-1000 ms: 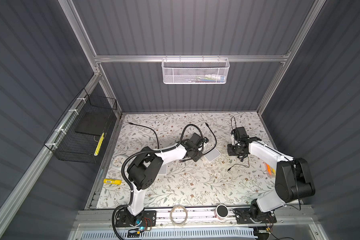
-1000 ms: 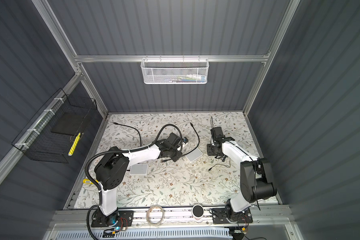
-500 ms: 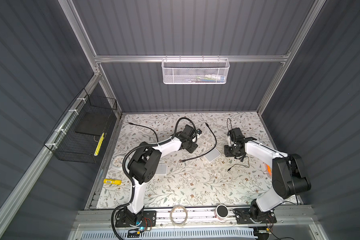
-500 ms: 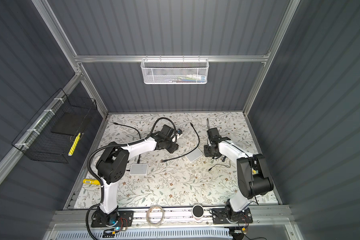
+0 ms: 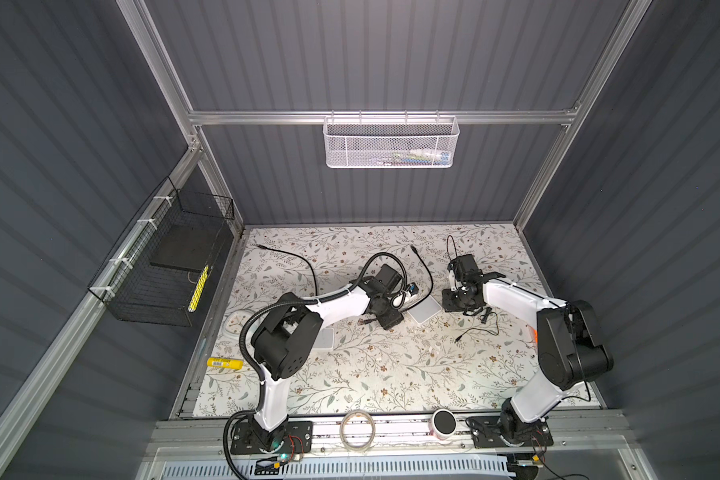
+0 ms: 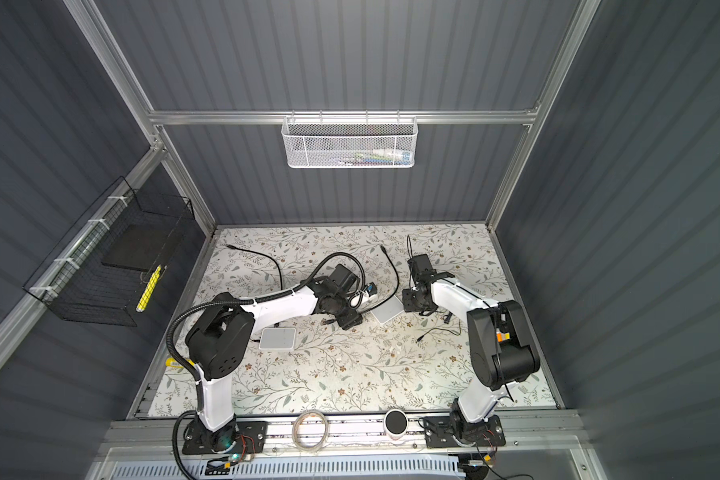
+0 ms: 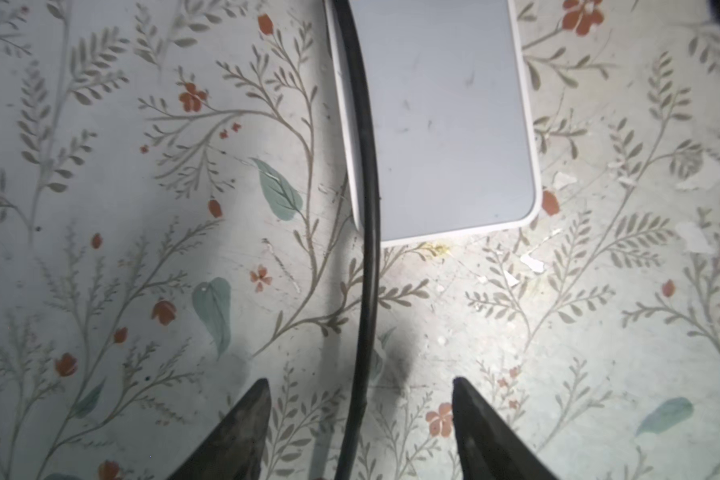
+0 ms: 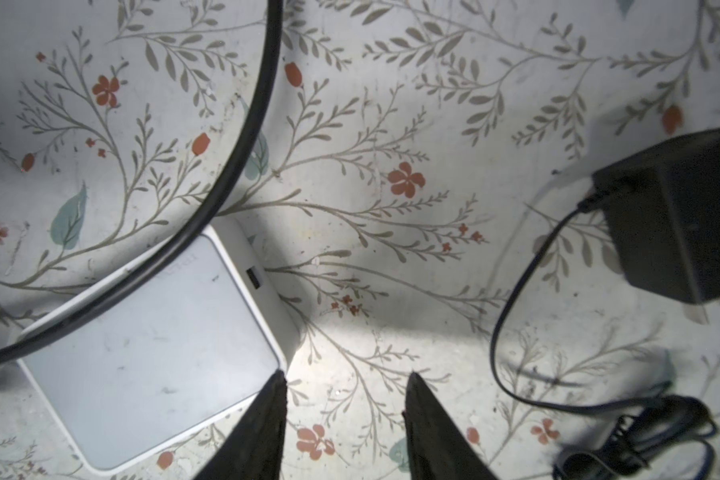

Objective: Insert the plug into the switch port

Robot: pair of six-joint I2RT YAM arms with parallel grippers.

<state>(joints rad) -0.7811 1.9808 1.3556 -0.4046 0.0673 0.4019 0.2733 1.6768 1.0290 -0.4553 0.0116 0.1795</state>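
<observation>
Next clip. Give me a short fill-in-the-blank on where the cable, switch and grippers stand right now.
The black cable crosses one edge of the ____ switch.
The left gripper is ____, with the cable lying loose inside its gap.
The right gripper, beside a corner of the switch, holds ____.
Missing words: white; open; nothing.

The flowery table mat (image 7: 100,166) is pale grey, with thin grey-green twigs, blue-green leaves and small red flowers. The flat square plastic switch box (image 7: 445,124) is white with a plain light grey top. The long thick cable (image 7: 368,208) is black. The blocky power adapter (image 8: 682,216) is black too. The small tube (image 5: 224,363) is bright yellow. The mesh basket (image 5: 350,145) is white. The ribbed walls (image 5: 391,62) are dark grey with stripes.
</observation>
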